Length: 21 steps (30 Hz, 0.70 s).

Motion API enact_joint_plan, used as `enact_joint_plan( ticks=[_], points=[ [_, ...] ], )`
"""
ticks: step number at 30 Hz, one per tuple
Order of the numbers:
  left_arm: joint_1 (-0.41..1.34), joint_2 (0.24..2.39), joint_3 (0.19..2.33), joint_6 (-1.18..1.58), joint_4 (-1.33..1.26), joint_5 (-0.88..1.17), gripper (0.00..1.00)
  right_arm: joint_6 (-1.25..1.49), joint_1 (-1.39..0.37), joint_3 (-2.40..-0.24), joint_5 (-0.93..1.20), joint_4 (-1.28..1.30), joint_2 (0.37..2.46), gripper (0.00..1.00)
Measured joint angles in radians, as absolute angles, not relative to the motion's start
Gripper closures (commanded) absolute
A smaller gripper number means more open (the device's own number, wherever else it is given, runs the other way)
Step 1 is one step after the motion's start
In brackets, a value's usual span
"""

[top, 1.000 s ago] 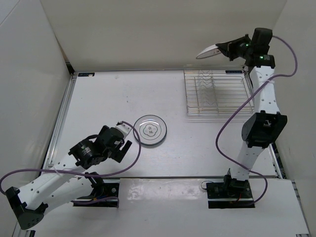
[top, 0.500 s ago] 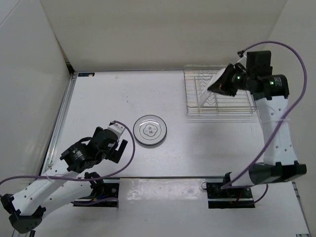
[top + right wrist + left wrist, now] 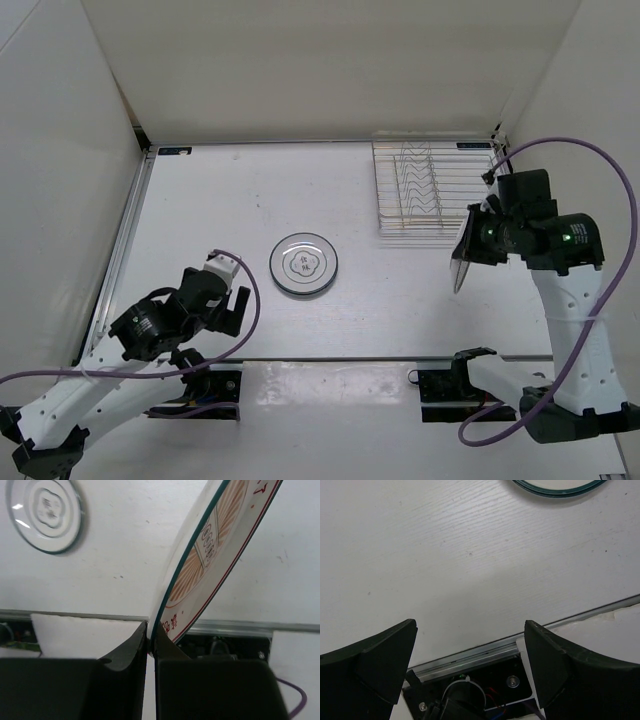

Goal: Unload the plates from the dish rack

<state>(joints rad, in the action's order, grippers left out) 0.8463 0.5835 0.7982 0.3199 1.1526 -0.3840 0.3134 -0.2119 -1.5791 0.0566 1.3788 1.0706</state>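
Observation:
A white plate with a dark scalloped outline (image 3: 304, 264) lies flat on the table centre; it also shows in the right wrist view (image 3: 45, 512), and its rim shows in the left wrist view (image 3: 555, 487). My right gripper (image 3: 470, 245) is shut on the rim of the orange sunburst plate (image 3: 215, 545) and holds it on edge above the table, in front of the dish rack (image 3: 440, 190). The rack shows no plates. My left gripper (image 3: 228, 308) is open and empty, near and left of the flat plate, over the table top.
White walls enclose the table on the left, back and right. The rack stands at the back right corner. A metal rail (image 3: 330, 357) runs along the near edge, with the arm bases and purple cables in front of it.
My right arm has swung from high behind the rack down to its near side, carrying the sunburst plate. My left arm has drawn back toward the near left.

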Motion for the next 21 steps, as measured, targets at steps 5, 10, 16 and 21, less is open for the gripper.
enact_joint_plan(
  ticks=[5, 10, 16, 21],
  points=[
    [0.846, 0.639, 0.825, 0.349, 1.200, -0.383, 0.00, 0.316, -0.219, -1.435, -0.023, 1.377, 1.074, 1.00],
    [0.846, 0.652, 0.843, 0.384, 1.244, -0.377, 0.00, 0.358, -0.226, -1.277, -0.087, 1.375, 1.024, 1.00],
    [0.846, 0.630, 0.845, 0.410, 1.282, -0.378, 0.00, 0.401, -0.232, -1.163, -0.139, 1.378, 1.003, 1.00],
    [0.846, 0.631, 0.845, 0.425, 1.298, -0.377, 0.00, 0.459, -0.245, -1.122, -0.144, 1.374, 1.077, 1.00]
  ],
)
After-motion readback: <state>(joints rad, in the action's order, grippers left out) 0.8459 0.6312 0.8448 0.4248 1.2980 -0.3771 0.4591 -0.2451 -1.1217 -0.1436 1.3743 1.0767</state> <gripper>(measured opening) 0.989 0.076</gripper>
